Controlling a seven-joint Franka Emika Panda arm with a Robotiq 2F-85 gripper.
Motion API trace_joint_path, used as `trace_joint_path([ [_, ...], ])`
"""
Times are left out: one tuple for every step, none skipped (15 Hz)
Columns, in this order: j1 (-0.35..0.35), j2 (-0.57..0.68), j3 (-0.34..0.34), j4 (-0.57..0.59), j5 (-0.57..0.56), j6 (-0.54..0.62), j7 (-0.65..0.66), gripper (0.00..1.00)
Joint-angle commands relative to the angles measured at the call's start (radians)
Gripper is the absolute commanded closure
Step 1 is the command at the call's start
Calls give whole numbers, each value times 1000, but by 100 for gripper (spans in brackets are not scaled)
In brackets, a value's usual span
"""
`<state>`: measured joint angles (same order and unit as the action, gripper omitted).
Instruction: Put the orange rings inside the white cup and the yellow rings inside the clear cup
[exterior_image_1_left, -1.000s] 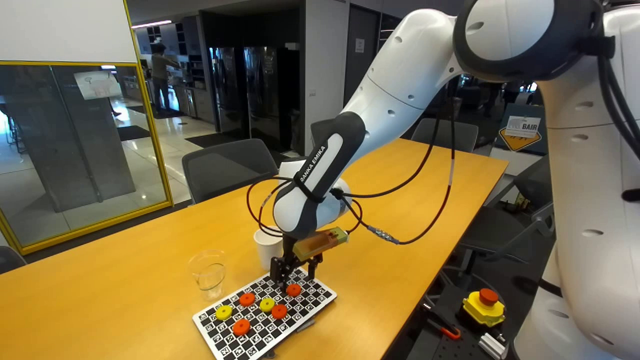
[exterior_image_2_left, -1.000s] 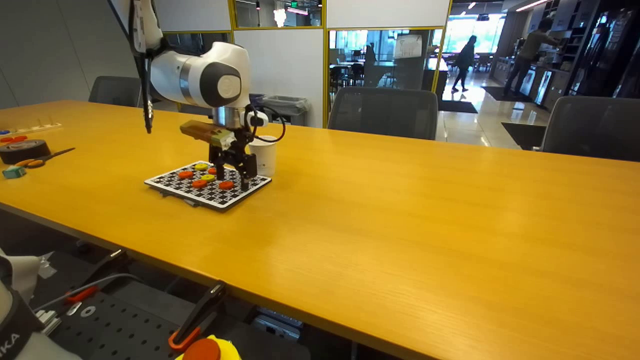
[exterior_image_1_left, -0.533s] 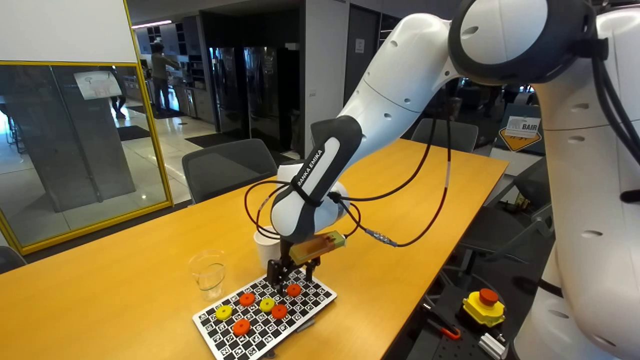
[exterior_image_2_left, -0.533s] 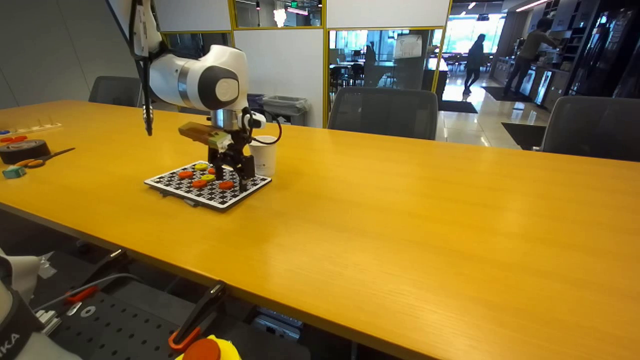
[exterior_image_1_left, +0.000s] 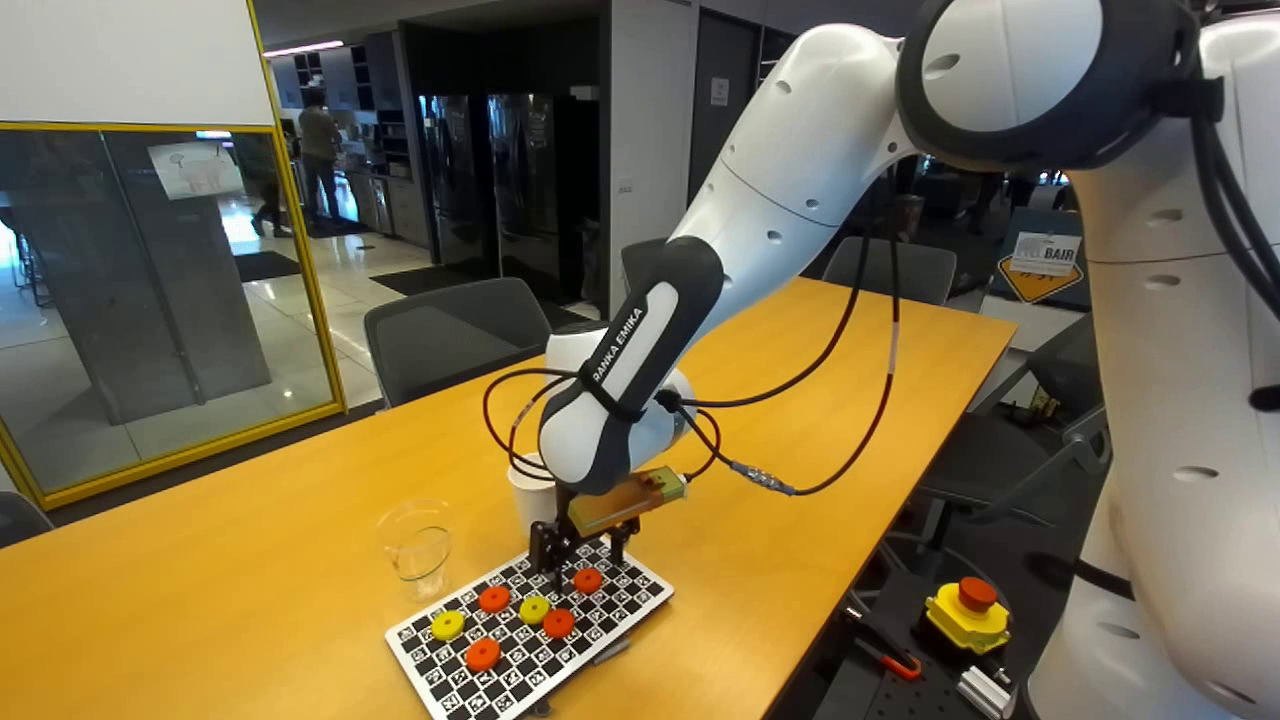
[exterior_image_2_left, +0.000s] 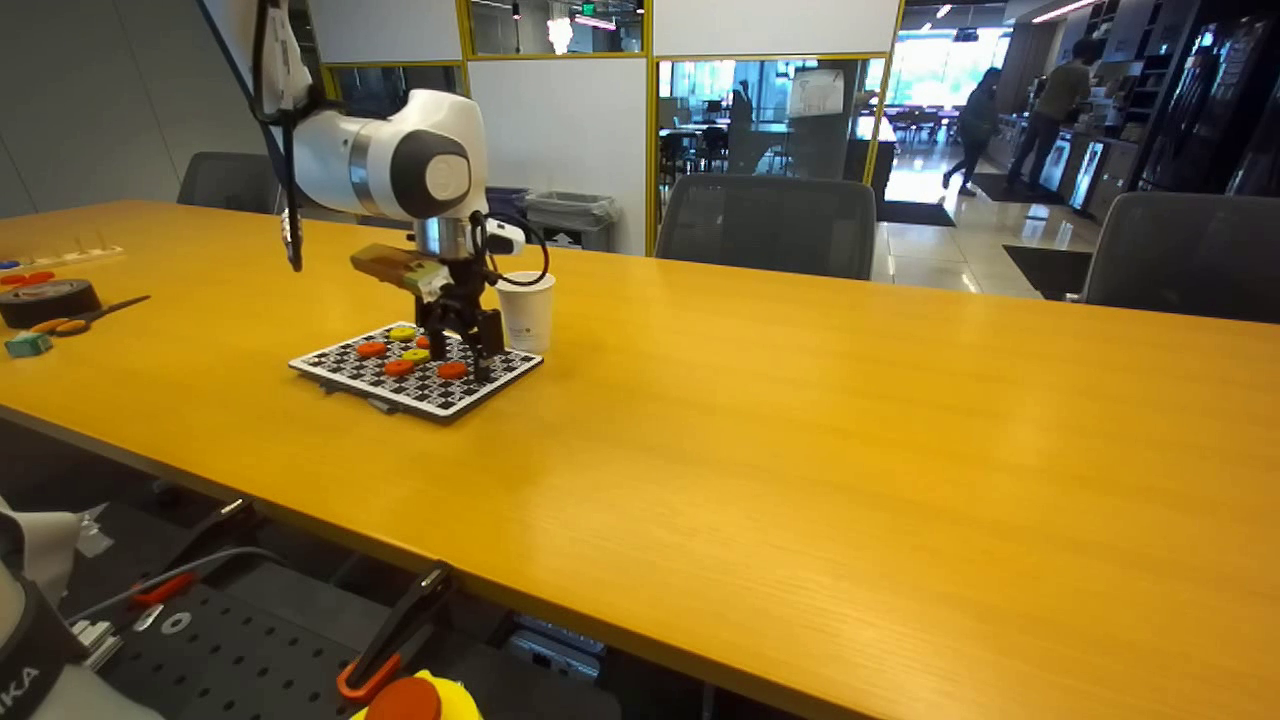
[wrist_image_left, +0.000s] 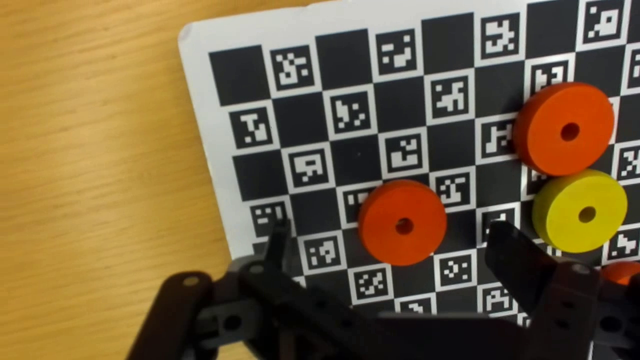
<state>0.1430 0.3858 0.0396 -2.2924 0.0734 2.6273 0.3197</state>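
Note:
My gripper (wrist_image_left: 391, 227) is open and empty, low over the checkered board (wrist_image_left: 217, 125). Its fingers stand apart on either side of an orange ring (wrist_image_left: 402, 247), not touching it. In an exterior view, the gripper (exterior_image_1_left: 588, 573) is above the right end of the board. Several orange rings (exterior_image_1_left: 483, 655) and two yellow rings (exterior_image_1_left: 448, 625) lie on the board. The wrist view also shows a yellow ring (wrist_image_left: 575, 215). The white cup (exterior_image_1_left: 530, 500) stands upright behind the board, also in an exterior view (exterior_image_2_left: 525, 318). The clear cup (exterior_image_1_left: 420, 565) stands left of it.
A roll of black tape (exterior_image_2_left: 50, 303), scissors (exterior_image_2_left: 90, 318), a teal block (exterior_image_2_left: 28, 344) and a peg stand (exterior_image_2_left: 90, 256) lie on the table's far left in an exterior view. A pen-like thing (exterior_image_1_left: 611, 651) lies at the board's front edge.
The open gripper has barely moved, still over the orange ring at the board's end. The rings and cups have not moved.

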Motion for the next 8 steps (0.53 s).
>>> trace_joint_path([
  [55,-37,-48,-20,-59,8,95,0],
  [64,-39,-56,-20,-72,8,114,0],
  [71,-42,-63,-22,-83,8,129,0],
  [77,-46,-69,-24,-94,7,143,0],
  [80,-46,-71,-25,-99,8,154,0],
  [80,-46,-70,-25,-97,4,156,0],
  [74,-45,-62,-26,-84,3,147,0],
  [75,-43,-61,-26,-84,1,149,0],
])
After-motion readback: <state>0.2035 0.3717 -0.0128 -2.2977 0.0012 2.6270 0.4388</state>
